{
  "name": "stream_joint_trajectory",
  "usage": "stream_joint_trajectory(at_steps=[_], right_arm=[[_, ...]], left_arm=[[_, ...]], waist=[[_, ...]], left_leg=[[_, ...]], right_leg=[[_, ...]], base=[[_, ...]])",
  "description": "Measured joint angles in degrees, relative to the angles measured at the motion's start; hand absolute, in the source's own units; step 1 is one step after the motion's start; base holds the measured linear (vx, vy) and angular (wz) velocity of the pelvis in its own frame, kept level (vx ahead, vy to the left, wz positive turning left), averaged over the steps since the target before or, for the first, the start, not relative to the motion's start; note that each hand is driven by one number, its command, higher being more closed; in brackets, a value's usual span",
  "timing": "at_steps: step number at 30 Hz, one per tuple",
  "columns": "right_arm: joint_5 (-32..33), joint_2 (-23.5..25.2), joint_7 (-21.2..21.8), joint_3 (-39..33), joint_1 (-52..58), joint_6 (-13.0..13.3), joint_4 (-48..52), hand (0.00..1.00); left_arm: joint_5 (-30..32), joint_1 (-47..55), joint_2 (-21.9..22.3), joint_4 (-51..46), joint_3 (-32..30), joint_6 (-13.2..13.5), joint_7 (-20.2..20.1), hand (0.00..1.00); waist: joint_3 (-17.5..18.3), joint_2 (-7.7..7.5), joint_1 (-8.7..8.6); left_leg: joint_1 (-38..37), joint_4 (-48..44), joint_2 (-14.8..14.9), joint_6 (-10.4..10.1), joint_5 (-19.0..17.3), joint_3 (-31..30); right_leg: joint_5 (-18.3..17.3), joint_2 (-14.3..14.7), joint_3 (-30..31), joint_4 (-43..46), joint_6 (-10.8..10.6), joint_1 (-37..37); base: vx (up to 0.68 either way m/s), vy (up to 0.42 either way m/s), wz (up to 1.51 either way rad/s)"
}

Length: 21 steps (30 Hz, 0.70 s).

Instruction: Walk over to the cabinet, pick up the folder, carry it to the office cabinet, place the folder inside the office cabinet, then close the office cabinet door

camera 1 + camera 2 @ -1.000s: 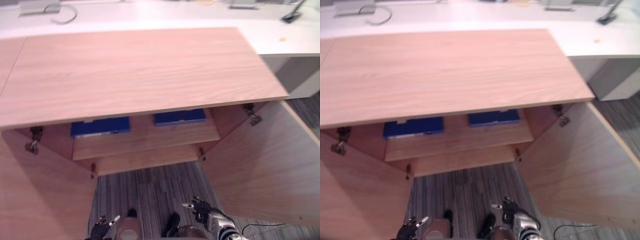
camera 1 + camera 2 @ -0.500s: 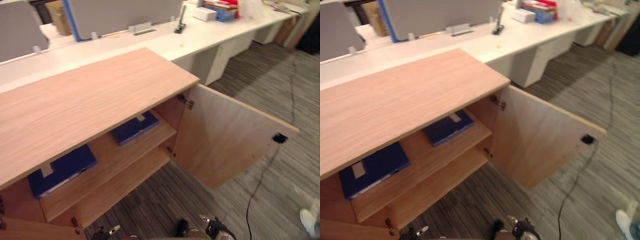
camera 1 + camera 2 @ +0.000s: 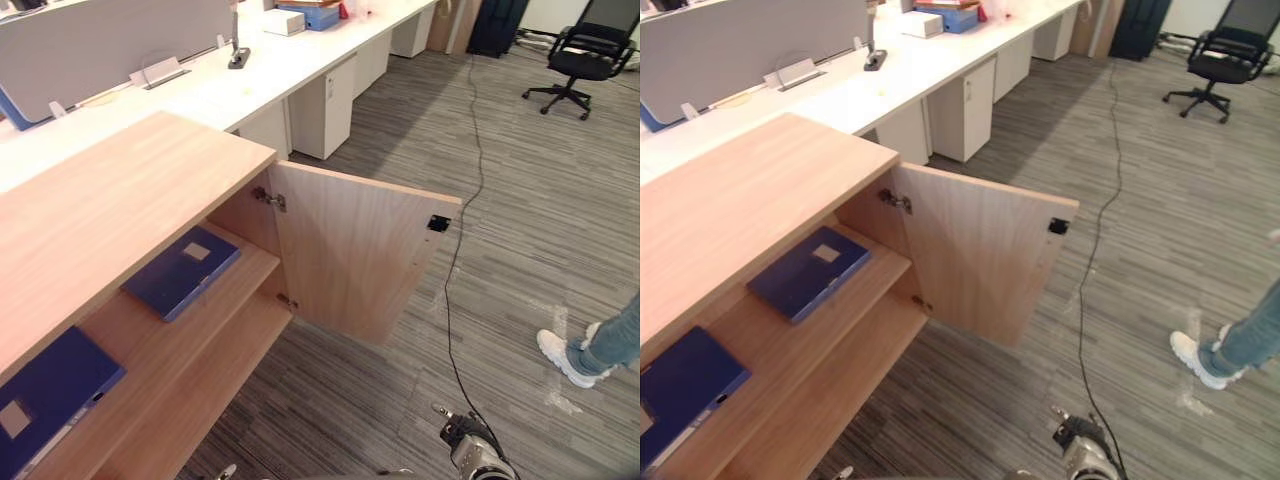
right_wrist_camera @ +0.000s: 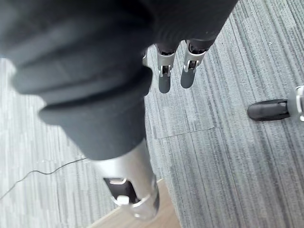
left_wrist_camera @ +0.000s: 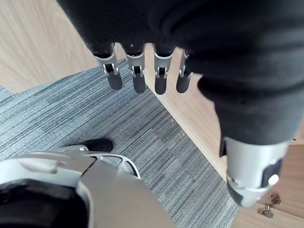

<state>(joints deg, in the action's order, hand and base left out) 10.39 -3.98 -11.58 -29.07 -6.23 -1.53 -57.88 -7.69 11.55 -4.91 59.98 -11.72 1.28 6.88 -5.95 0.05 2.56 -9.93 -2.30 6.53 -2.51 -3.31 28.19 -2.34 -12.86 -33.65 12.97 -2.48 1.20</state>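
A wooden cabinet (image 3: 100, 210) stands at the left with its right door (image 3: 350, 250) swung open. Two blue folders lie flat on its upper shelf: one (image 3: 180, 270) near the open door, the other (image 3: 45, 400) further left at the view's edge. My left hand (image 5: 137, 76) hangs low beside the cabinet's wood over the grey carpet, fingers straight and holding nothing. My right hand (image 3: 468, 445) hangs low over the carpet to the right of the door. In the right wrist view its fingers (image 4: 164, 78) are straight and empty.
A long white desk (image 3: 250, 80) with white drawer units (image 3: 325, 105) runs behind the cabinet. A black office chair (image 3: 585, 50) stands at the far right. A person's leg and white shoe (image 3: 565, 355) are at the right edge on the striped carpet (image 3: 520, 200).
The whole picture has swung right, so the camera has turned: the cabinet now sits at the left and the person's leg and the chair have come into view. Both hands stay low and empty.
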Motion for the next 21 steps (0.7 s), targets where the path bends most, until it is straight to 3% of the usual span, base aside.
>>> stream_joint_trajectory(at_steps=[2,7,11,16,21], right_arm=[[0.0,0.9,-0.3,2.4,0.5,0.3,4.3,0.00],[0.0,0.9,-0.8,3.7,0.7,1.3,15.7,0.00],[1.1,-1.2,-1.7,4.0,-2.5,3.9,22.0,0.00],[2.1,-6.0,-3.4,3.2,-9.1,4.4,21.0,0.00],[5.7,-14.2,-4.2,3.6,-20.6,5.2,10.9,0.00]], left_arm=[[0.2,0.6,0.1,-1.6,0.0,0.0,0.2,0.00],[0.2,1.3,0.1,-3.7,0.3,0.0,0.3,0.00],[1.1,1.8,-0.2,-6.1,1.8,0.2,0.3,0.00],[2.3,2.3,-0.6,-7.0,2.6,0.3,0.2,0.00],[3.2,3.0,-0.3,-7.6,3.0,0.4,0.1,0.00]], waist=[[-0.1,-0.16,0.12],[-0.2,-0.27,-0.09],[0.1,-0.24,0.08],[0.2,0.00,0.15],[-0.3,1.06,0.32]], left_leg=[[0.2,0.0,0.1,-1.8,-1.3,-0.1],[2.1,-0.8,-0.8,-1.4,-1.3,-0.6],[3.2,-0.9,-1.3,-1.0,-1.2,-3.9],[3.7,-0.9,-1.6,0.3,-0.3,-4.4],[3.7,-0.8,-2.1,0.6,0.0,-5.8]], right_leg=[[1.2,1.0,1.2,-1.9,0.0,0.7],[3.4,0.7,1.9,-3.8,0.0,2.0],[4.3,0.8,2.4,-4.3,-0.2,2.9],[4.7,0.8,2.3,-5.3,-0.1,2.5],[6.3,1.1,2.0,-8.0,-0.2,1.1]], base=[[-0.14,0.038,-0.29],[-0.06,0.037,-0.07],[0.03,0.012,-0.07],[0.02,0.004,0.00],[0.01,0.001,0.04]])
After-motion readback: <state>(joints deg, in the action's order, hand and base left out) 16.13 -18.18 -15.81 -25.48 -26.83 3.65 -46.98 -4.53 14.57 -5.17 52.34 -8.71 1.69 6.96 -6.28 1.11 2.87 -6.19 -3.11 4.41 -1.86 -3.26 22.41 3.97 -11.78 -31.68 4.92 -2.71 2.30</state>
